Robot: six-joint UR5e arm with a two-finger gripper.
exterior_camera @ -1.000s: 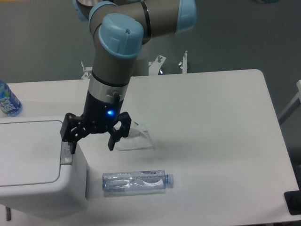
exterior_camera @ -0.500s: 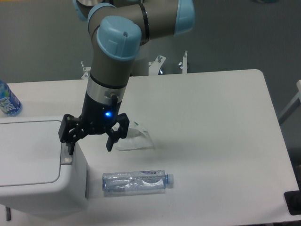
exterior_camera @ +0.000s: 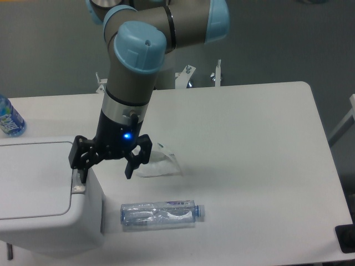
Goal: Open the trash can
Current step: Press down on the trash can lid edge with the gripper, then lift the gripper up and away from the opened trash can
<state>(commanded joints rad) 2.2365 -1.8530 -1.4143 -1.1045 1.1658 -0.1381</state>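
Almost still over the last second, the claw (exterior_camera: 107,164) hangs spread and empty, one finger just over the grey tab (exterior_camera: 79,188) of the single trash can (exterior_camera: 44,194), which sits left of and below it with the lid shut. That suggests the press is near. Right and below lies one clear bottle (exterior_camera: 162,214); far left stands another bottle (exterior_camera: 10,119).

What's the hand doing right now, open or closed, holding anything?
Hand: open, holding nothing; one finger tip sits at the grey tab on the trash can rim.
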